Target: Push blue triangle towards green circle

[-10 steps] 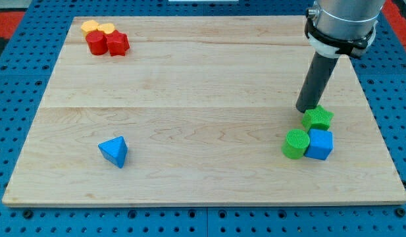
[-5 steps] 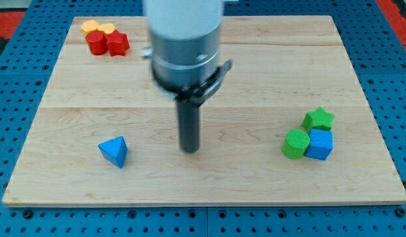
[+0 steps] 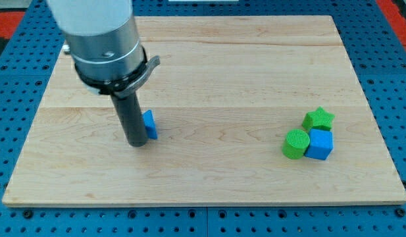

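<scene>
A pale wooden board (image 3: 209,79) made of joined planks lies on a blue pegboard base (image 3: 18,46) dotted with holes. The rod's tip (image 3: 136,142) rests on the board at the left, touching the left side of the blue triangle (image 3: 149,124), which the rod largely hides. The tool is a plain rod with nothing to open or close. Well apart on the right, the green circle (image 3: 296,144) touches a blue cube (image 3: 319,145), with a green star (image 3: 318,119) just behind them.
</scene>
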Tool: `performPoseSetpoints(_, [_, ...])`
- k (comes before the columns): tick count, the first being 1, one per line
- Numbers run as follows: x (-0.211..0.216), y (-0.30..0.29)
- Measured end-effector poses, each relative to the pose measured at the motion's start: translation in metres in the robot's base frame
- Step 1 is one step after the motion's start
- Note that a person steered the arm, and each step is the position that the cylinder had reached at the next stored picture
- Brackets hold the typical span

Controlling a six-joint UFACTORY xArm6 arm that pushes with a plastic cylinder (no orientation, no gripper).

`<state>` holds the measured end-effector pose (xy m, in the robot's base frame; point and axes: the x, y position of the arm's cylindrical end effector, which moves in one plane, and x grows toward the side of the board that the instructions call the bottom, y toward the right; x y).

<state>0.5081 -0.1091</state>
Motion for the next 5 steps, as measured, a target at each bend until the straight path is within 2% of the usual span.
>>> performPoseSetpoints(1, [0.000,-0.041])
performPoseSetpoints(2, [-0.023,-0.024])
performPoseSetpoints(3, [-0.049,0.020])
performPoseSetpoints(4, [-0.049,0.052])
performPoseSetpoints(5, [-0.040,0.017])
